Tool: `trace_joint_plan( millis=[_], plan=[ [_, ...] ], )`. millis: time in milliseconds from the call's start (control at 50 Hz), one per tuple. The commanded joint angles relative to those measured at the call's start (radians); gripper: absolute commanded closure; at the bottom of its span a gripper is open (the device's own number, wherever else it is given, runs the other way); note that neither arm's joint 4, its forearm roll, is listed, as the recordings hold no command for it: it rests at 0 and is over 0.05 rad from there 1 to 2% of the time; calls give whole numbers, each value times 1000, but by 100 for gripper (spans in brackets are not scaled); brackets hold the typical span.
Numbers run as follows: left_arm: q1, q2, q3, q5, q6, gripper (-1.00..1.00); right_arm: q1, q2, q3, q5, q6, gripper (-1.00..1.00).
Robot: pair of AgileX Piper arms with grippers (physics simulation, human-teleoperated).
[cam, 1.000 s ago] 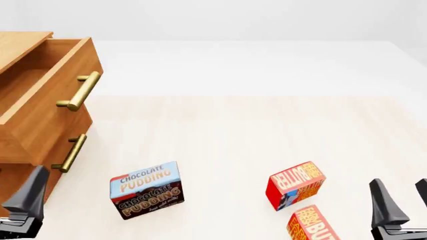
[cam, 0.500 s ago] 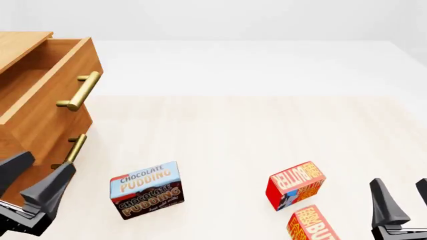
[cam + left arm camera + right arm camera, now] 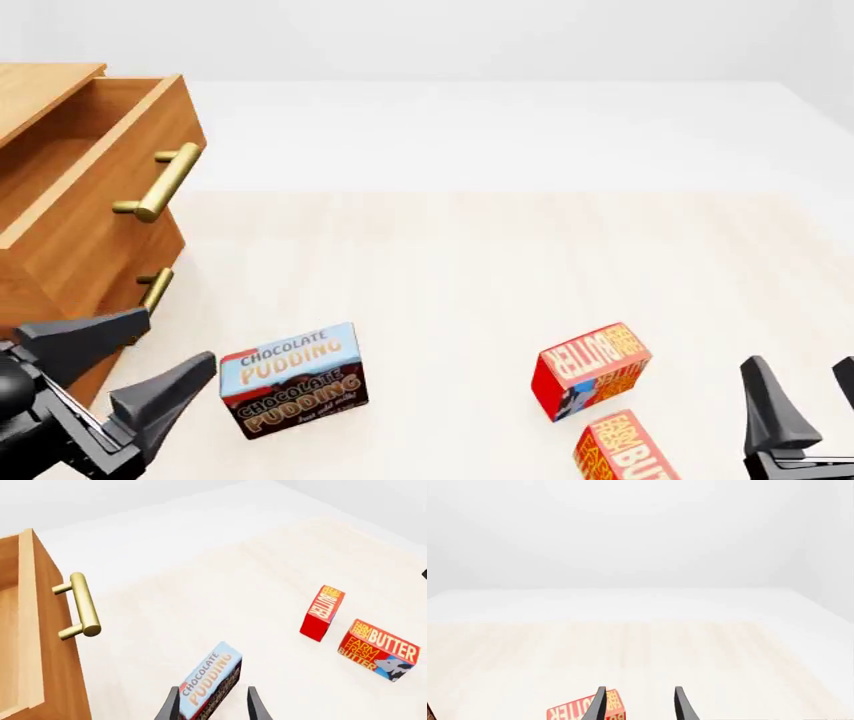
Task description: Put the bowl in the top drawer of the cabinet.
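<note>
The bowl is out of view in every frame. The orange-brown cabinet (image 3: 67, 270) stands at the far left, its top drawer (image 3: 127, 165) pulled open, brass handle (image 3: 162, 181) facing right; what I see of its inside is bare wood. The left wrist view also shows the top drawer (image 3: 47, 645). My left gripper (image 3: 179, 337) is open, low at the front left beside the cabinet, fingers pointing right toward a chocolate pudding box (image 3: 294, 378) without touching it. The box shows between the fingertips of the left gripper (image 3: 213, 692). My right gripper (image 3: 805, 372) is open and empty at the front right; the right wrist view also shows the right gripper (image 3: 640, 690).
A lower drawer with a similar handle (image 3: 154, 291) is shut. Two red butter boxes lie at the front right: one upright (image 3: 591, 367), one at the bottom edge (image 3: 617, 450). A pale wooden tabletop (image 3: 481, 260) stretches toward a white far strip.
My left gripper has swung from pointing up by the cabinet to pointing right at the pudding box, coming further into view. The right gripper and the boxes have not moved.
</note>
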Motion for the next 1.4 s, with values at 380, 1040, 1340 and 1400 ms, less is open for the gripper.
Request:
trace_joint_plan(
  millis=[380, 1040, 1340, 1400],
  plan=[
    [-200, 90, -38, 36, -86, -100, -10, 0, 0, -9, 9, -100],
    [-327, 218, 34, -55, -133, -100, -7, 0, 0, -12, 11, -100],
    [-464, 337, -3, -73, -187, -100, -4, 0, 0, -12, 9, -100],
    [-449, 348, -15, -55, -170, -100, -4, 0, 0, -12, 8, -100]
  ],
)
